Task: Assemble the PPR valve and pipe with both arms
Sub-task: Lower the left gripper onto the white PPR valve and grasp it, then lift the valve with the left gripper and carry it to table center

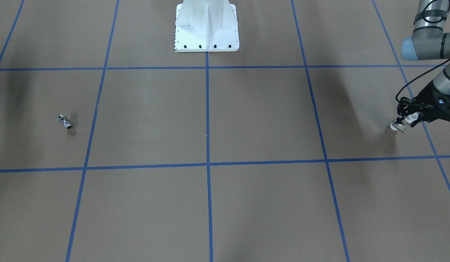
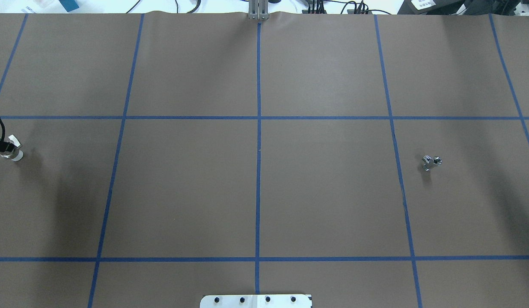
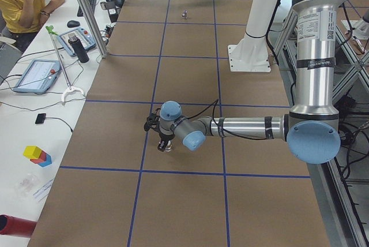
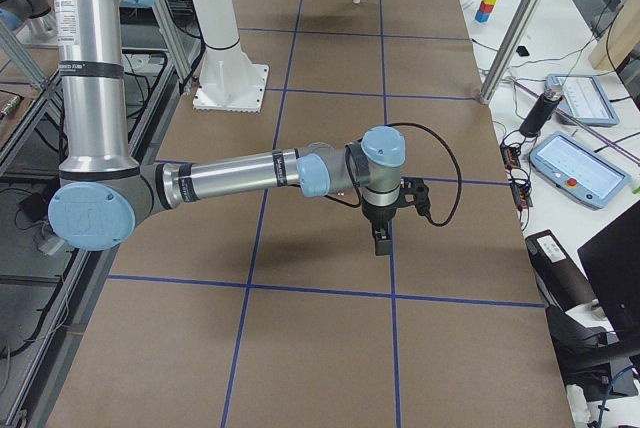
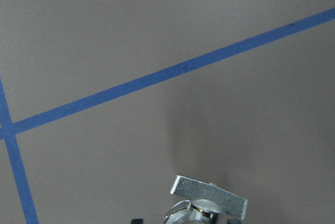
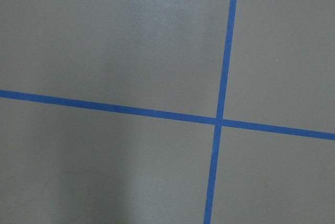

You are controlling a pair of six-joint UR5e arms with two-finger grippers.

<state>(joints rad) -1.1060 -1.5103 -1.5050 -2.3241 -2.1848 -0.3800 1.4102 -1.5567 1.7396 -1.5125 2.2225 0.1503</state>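
Brown table: left claw grips PPR valve.

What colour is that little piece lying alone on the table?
Shiny silver chrome. The pipe shows best in the front-facing view.

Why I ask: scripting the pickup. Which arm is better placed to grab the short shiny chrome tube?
Right, probably: the short shiny chrome tube lies in its half; the left pincer is at the white-collared metal valve.
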